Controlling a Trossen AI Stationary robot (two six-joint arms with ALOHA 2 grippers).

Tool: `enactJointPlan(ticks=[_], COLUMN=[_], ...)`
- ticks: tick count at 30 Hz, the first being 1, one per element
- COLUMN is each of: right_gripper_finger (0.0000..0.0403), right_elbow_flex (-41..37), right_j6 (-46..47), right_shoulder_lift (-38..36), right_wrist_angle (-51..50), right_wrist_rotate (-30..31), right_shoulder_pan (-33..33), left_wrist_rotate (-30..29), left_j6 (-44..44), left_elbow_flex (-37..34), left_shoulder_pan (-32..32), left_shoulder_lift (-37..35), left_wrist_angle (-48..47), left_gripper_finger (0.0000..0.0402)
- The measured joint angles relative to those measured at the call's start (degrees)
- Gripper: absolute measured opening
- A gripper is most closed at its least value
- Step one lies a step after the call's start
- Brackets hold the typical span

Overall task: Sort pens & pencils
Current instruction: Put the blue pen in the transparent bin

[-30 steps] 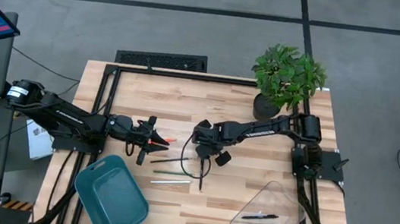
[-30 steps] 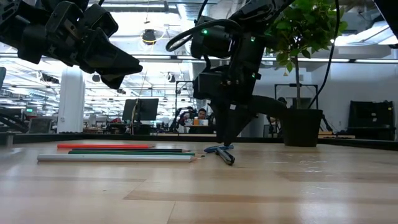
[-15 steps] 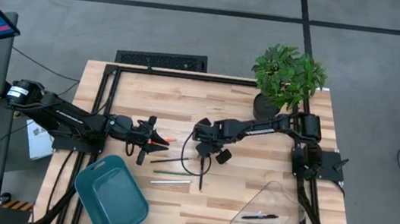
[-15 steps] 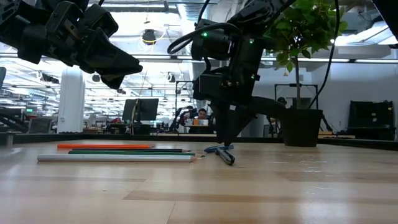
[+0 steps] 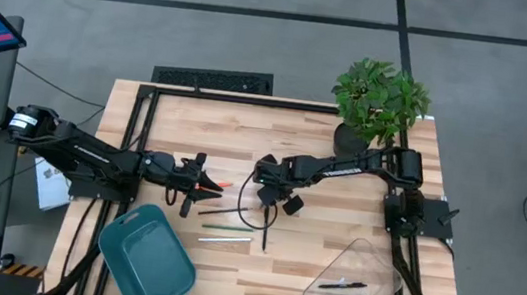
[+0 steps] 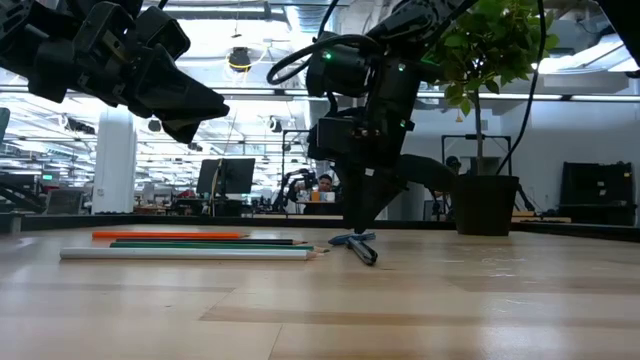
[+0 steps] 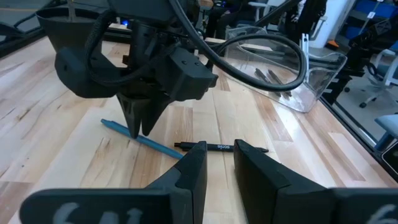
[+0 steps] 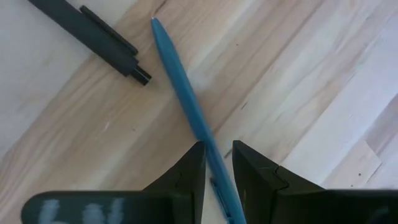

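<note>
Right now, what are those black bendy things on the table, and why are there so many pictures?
They are two robot arms. Each ends in a two-fingered pincher called an end effector. One picture looks straight down from above, one looks level across the wooden table, and two come from small cameras on the arms' wrists.

The job is sorting pens and pencils. The right end effector is down at the table with its fingers on either side of a blue pen, which lies on the wood beside a black pen. The left end effector hovers above an orange pencil, holding nothing. A green pencil and a pale pencil lie nearby.

Two pens already sit in the clear tray. The teal bin has nothing in it yet.
</note>
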Motion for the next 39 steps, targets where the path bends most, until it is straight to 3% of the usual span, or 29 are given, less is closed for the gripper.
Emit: enactJointPlan(ticks=[32, 39], right_gripper_finger=[0.0102, 0.0102], right_elbow_flex=[0.0, -4.4], right_j6=[3.0, 3.1], right_shoulder_lift=[0.0, -0.3], right_wrist_angle=[-0.2, 4.6], right_wrist_rotate=[-4.3, -4.2], right_shoulder_pan=[-0.7, -0.3], left_wrist_rotate=[0.0, 0.0], left_j6=[0.0, 0.0], left_elbow_flex=[0.0, 0.0], left_shoulder_pan=[0.0, 0.0], left_shoulder_lift=[0.0, 0.0], left_wrist_angle=[-0.1, -0.3], left_gripper_finger=[0.0071, 0.0071])
